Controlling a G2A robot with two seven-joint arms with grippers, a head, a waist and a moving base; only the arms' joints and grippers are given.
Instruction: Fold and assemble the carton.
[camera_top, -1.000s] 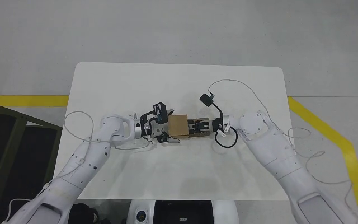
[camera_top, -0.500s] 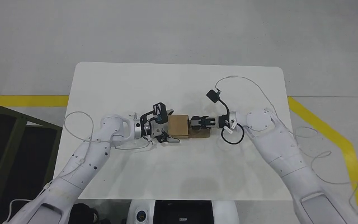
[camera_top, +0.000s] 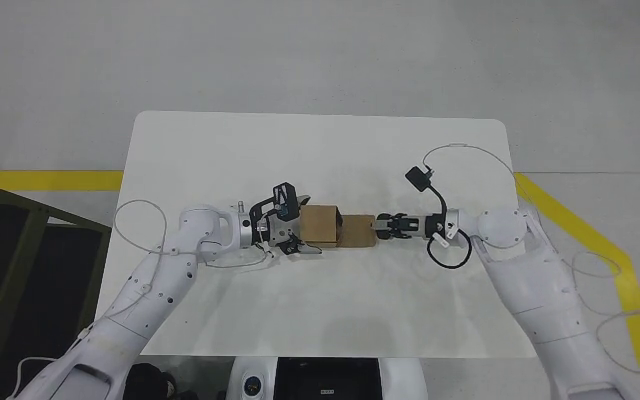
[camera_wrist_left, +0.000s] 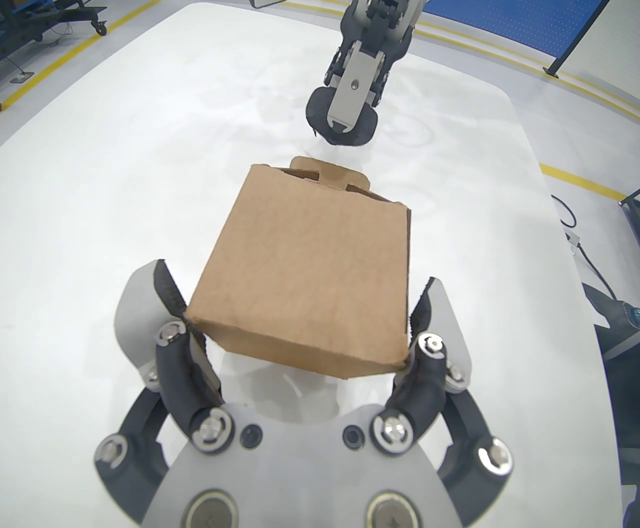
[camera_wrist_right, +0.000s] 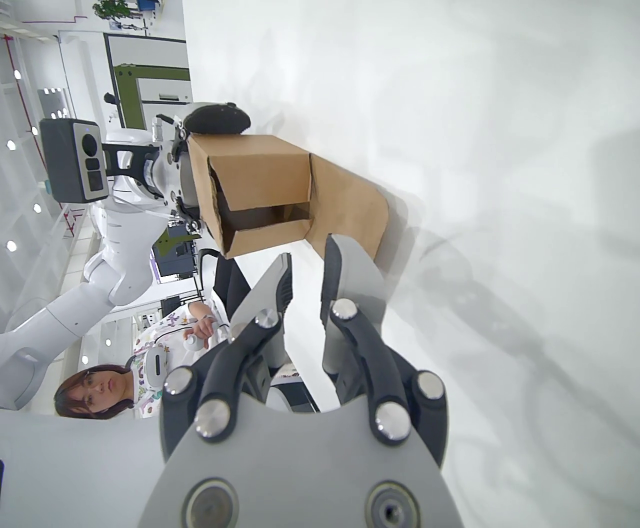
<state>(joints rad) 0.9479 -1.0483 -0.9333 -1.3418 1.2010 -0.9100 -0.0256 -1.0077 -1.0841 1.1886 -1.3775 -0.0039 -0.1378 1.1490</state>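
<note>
The fingers (camera_wrist_left: 172, 300) of the left gripper (camera_wrist_left: 300, 345) were wide open around the small brown cardboard carton (camera_wrist_left: 310, 270), one dark pad pressed against each corner of its near end. The box was held lengthwise between the two arms above the middle of the white tabletop (camera_top: 300, 150).

The fingers (camera_wrist_right: 345, 272) of the right gripper (camera_wrist_right: 307, 272) were drawn together on nothing, with only a thin slit between them. Their tips pointed at the carton's open end, just beside the edge of its long outer flap (camera_wrist_right: 350, 210). Whether they touched that edge could not be told.

The flap stuck out in the air above the tabletop towards the right gripper. Its narrow tongue (camera_wrist_left: 325, 170) stuck out beyond the box.

The task looked roughly half done. The carton body was already squared up into a box shape with crisp walls. At the open end a smaller inner flap (camera_wrist_right: 280, 212) appeared to be turned partly inward. The mouth was not yet shut, and the dark inside showed through it.

Whether the end in the left gripper's grasp was closed could not be made out. What seemed left was to push the inner flaps fully in, raise the long flap over the opening, and tuck its tongue inside.
</note>
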